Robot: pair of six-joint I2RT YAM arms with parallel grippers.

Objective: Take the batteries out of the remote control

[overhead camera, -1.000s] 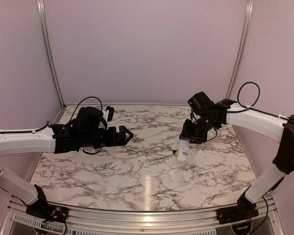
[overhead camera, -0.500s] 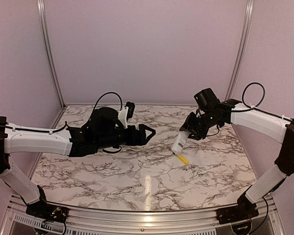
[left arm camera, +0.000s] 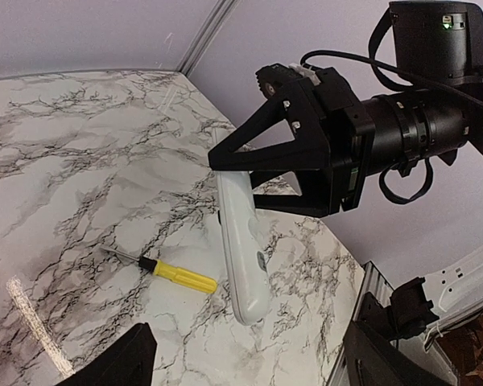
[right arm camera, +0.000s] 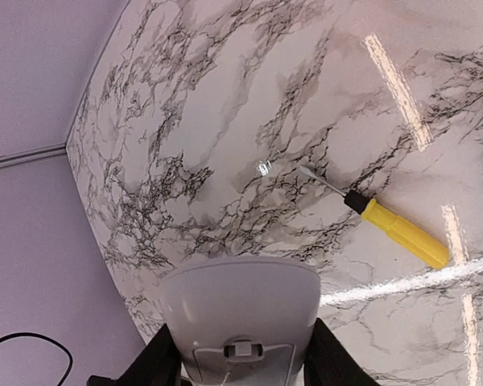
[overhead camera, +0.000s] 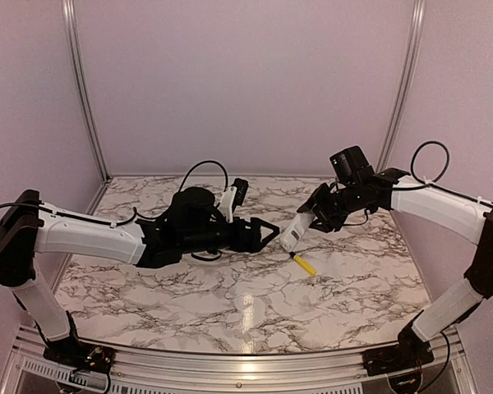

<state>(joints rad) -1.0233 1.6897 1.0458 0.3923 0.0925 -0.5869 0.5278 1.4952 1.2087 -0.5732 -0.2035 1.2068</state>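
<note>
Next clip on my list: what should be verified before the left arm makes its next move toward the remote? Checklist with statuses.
1. Slim white plastic remote control held in the right jaws, lifted above the marble-patterned table: ok.
2. Left jaws spread wide, pointed at the remote's free end: ok.
3. Gap between left jaws and remote, no contact: ok.
4. Battery compartment open and facing the left arm: cannot tell.
5. Batteries in sight: not ok, none visible in any view.
6. Yellow-handled screwdriver lying on the table below the remote, touched by neither arm: ok.
</note>
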